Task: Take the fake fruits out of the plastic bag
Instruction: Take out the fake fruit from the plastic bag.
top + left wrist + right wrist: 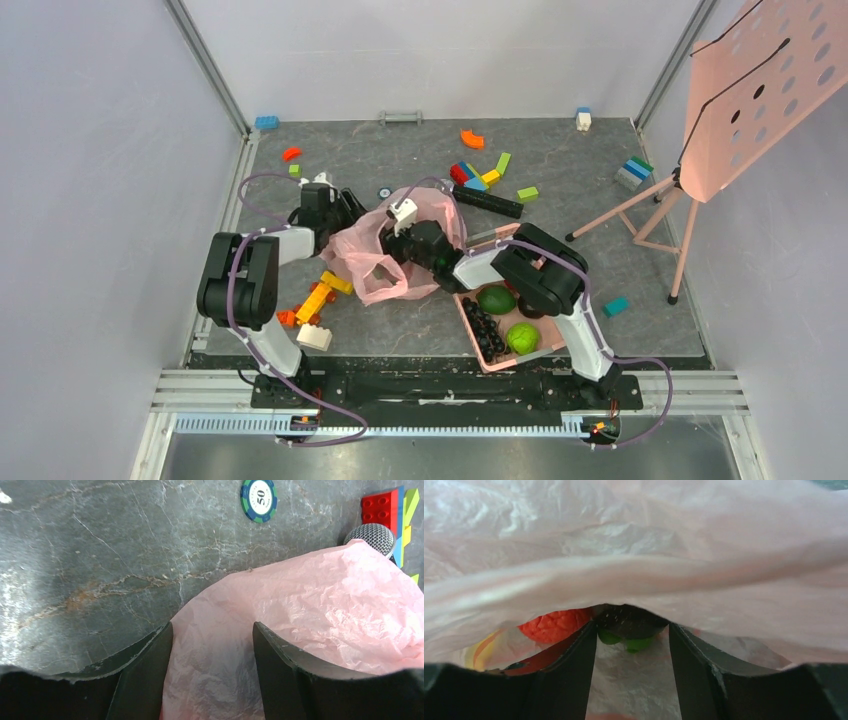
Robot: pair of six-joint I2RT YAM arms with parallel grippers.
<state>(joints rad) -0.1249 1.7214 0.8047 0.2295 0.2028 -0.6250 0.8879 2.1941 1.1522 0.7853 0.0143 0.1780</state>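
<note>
Currently: plastic bag, long axis from left gripper to right gripper, mouth toward the latter. Left jaws half apart, astride its film. Right jaws half apart inside, dark green-capped fruit at their tips, grip unclear; red textured fruit beside one finger.

The left claw straddles the crinkled pink plastic bag, a poker chip lying beyond.
</note>
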